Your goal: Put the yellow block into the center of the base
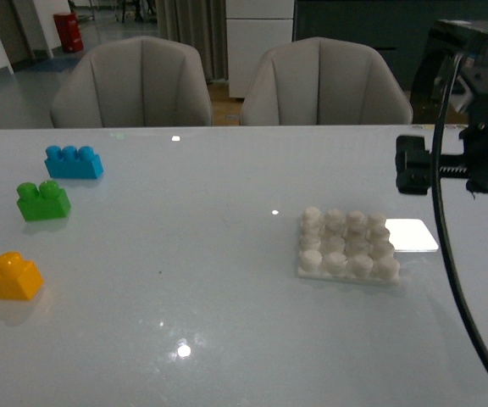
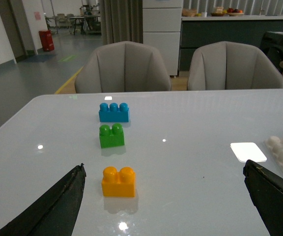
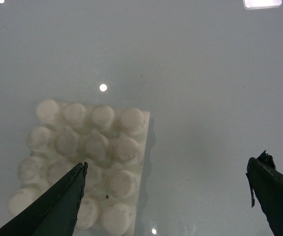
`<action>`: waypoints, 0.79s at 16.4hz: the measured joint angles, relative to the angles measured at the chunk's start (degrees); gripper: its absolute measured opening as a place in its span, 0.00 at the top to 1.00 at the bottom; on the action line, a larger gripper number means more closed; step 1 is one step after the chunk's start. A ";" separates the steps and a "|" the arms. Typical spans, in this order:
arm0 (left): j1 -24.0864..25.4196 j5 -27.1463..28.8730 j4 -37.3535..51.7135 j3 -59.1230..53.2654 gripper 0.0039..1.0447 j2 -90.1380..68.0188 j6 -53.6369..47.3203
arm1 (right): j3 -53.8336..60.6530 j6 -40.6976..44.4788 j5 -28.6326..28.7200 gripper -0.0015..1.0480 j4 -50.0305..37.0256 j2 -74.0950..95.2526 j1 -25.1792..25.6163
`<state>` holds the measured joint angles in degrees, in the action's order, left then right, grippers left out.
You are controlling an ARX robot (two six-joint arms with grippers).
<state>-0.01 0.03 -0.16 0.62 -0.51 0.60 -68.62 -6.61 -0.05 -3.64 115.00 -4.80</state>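
The yellow block [image 1: 5,275] rests on the table at the near left, two studs up; in the left wrist view the yellow block [image 2: 119,182] lies between the wide-apart fingers of my left gripper [image 2: 163,204], which is open and empty. The white studded base [image 1: 348,245] sits right of the table's middle. My right gripper [image 3: 166,196] hangs open above the table, one finger [image 3: 58,206] over the base [image 3: 82,164]. The right arm [image 1: 473,136] shows at the right edge of the front view. The left arm is out of the front view.
A green two-stud brick [image 1: 43,201] and a blue three-stud brick [image 1: 74,161] stand behind the yellow block at the left. A bright white rectangular patch [image 1: 411,235] lies beside the base. Two grey chairs [image 1: 227,85] stand behind the table. A black cable [image 1: 444,220] hangs at the right.
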 joint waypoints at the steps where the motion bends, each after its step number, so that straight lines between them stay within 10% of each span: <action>1: 0.00 0.00 0.00 0.00 0.06 0.00 0.00 | -0.87 -0.11 -0.02 0.06 0.85 2.45 -0.20; 13: 0.00 0.00 0.00 0.00 0.06 0.00 0.00 | -12.46 -7.34 2.64 0.06 6.64 15.58 -4.22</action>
<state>-0.01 0.03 -0.16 0.62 -0.51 0.60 -81.08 -13.96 2.59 3.01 130.58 -9.02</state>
